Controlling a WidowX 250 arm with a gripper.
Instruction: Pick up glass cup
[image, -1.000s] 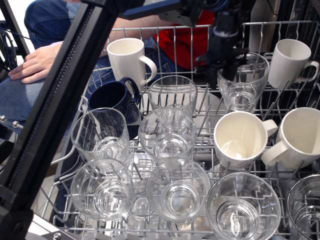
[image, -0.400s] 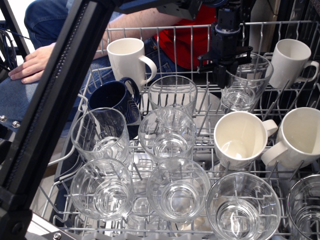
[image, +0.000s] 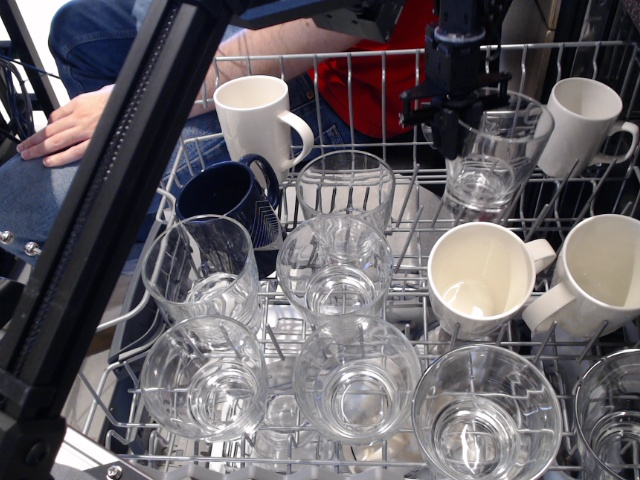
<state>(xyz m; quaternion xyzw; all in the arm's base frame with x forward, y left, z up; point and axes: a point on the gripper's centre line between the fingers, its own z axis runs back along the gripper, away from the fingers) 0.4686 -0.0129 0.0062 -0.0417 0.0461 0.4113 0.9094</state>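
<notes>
The glass cup (image: 495, 155) is a clear flared tumbler with a thick narrow base, at the back right of the wire rack (image: 330, 62). My black gripper (image: 455, 125) comes down from above and is shut on the cup's near-left rim, one finger inside and one outside. The cup hangs tilted, lifted a little above the rack wires, its base over the white mug (image: 483, 280) in front.
Several tapered clear glasses (image: 335, 265) fill the rack's front and middle. White mugs stand at back left (image: 258, 120), back right (image: 585, 125) and right (image: 600, 275). A dark blue mug (image: 228, 195) sits left. A person's hand (image: 70, 125) rests beyond the rack. My arm's black beam (image: 110, 210) crosses the left.
The gripper has risen with the glass cup in it; the cup has come up from the rack and now tilts more.
</notes>
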